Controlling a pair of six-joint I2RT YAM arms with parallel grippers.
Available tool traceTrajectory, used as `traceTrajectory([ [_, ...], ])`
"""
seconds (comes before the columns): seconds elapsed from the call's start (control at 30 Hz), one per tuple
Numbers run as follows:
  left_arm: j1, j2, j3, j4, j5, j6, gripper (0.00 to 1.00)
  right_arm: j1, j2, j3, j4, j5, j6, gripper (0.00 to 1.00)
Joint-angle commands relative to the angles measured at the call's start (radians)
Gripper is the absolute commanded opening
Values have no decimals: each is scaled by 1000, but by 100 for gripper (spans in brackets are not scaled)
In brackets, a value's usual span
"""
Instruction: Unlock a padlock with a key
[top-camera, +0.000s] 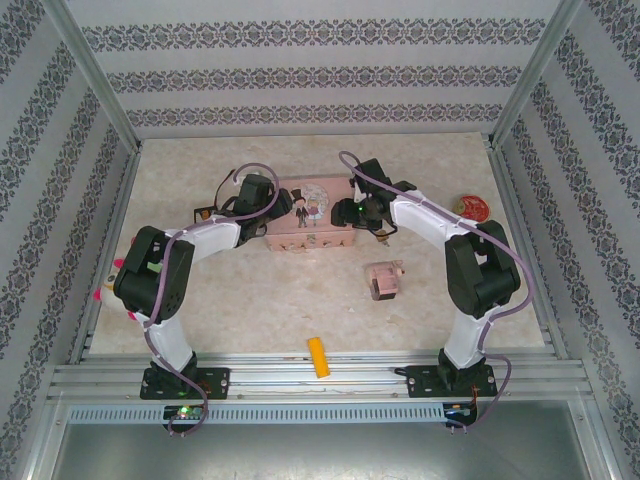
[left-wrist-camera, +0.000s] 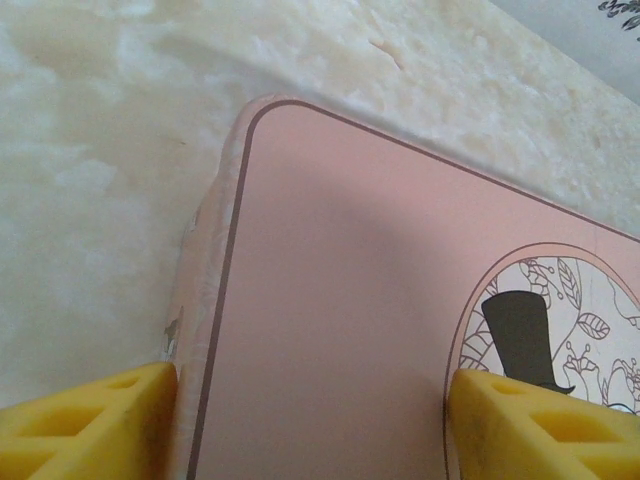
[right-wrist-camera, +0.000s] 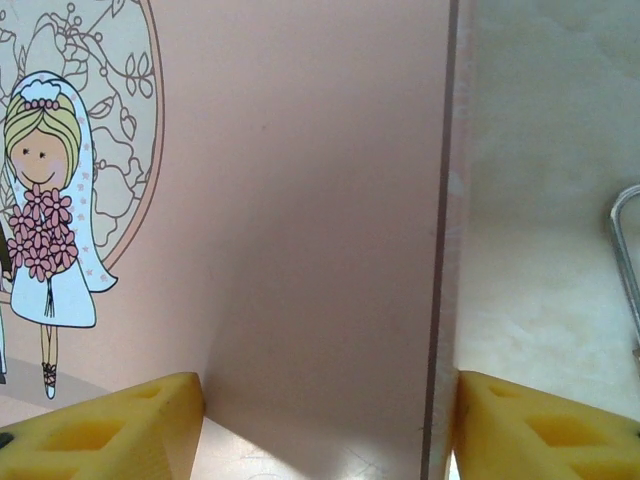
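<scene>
Left gripper (left-wrist-camera: 310, 385) sits over the tin (left-wrist-camera: 350, 300) at its left corner, right gripper (right-wrist-camera: 330, 390) at its right edge. Both are wide open, holding nothing. The padlock (right-wrist-camera: 621, 260), I think, pokes in just right of the tin. I'd pin it steady before bringing the key.

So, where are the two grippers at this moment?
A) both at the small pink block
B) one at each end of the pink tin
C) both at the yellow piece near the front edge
B: the left gripper spans the left edge of the pink tin, and the right gripper spans its right edge, both with jaws open.
</scene>
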Motion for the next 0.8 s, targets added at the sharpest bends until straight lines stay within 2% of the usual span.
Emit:
traceTrajectory([
  [0.0, -7, -4, 31, 45, 103, 2, 73, 40, -23, -4, 14, -58, 16, 66],
  [0.1, -2, -29, 21, 37, 97, 5, 78, 34, -31, 4, -1, -33, 12, 68],
  [0.3, 25, -121, 0, 0, 74, 32, 100, 0, -98, 9, -54, 39, -8, 70],
  [0.57, 57, -335, -66, -75, -9, 102, 99, -74, -290, -67, -94, 144, -44, 72],
  [0.77, 58, -573, -217, -84, -163, 197, 99, -154, -463, -185, -92, 240, -75, 76],
])
